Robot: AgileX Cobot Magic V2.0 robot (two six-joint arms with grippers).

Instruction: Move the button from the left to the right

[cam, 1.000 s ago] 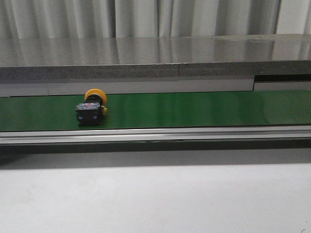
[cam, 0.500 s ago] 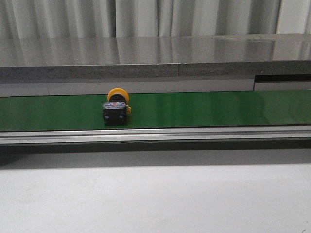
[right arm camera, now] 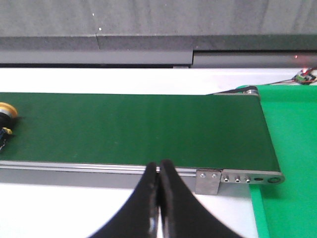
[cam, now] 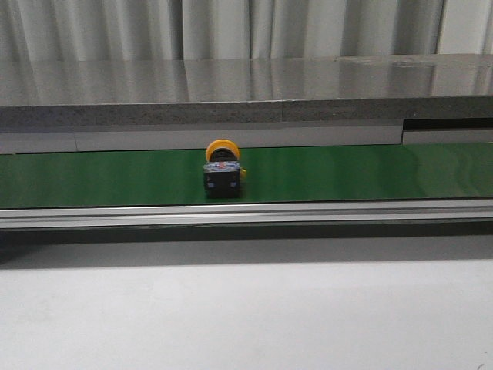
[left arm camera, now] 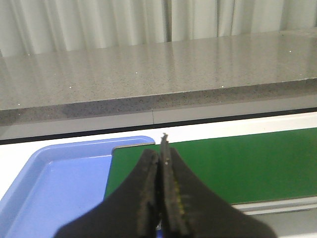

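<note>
The button (cam: 223, 170), with a yellow-orange cap and a black boxy body with bluish marks, lies on the green belt (cam: 347, 173) left of the middle in the front view. Its cap also shows at the edge of the right wrist view (right arm camera: 7, 111). No gripper shows in the front view. My left gripper (left arm camera: 161, 154) is shut and empty, over the belt's left end (left arm camera: 237, 163) beside a blue tray. My right gripper (right arm camera: 158, 168) is shut and empty, near the belt's front rail (right arm camera: 99, 169) close to its right end.
A blue tray (left arm camera: 59, 183) sits at the belt's left end. A grey stone ledge (cam: 246, 96) runs behind the belt, with curtains beyond. A green surface (right arm camera: 290, 148) lies past the belt's right end. A white tabletop (cam: 246, 316) lies in front of the belt.
The button has travelled to the right along the belt, from the left part toward the middle. No gripper has appeared in the front view.
</note>
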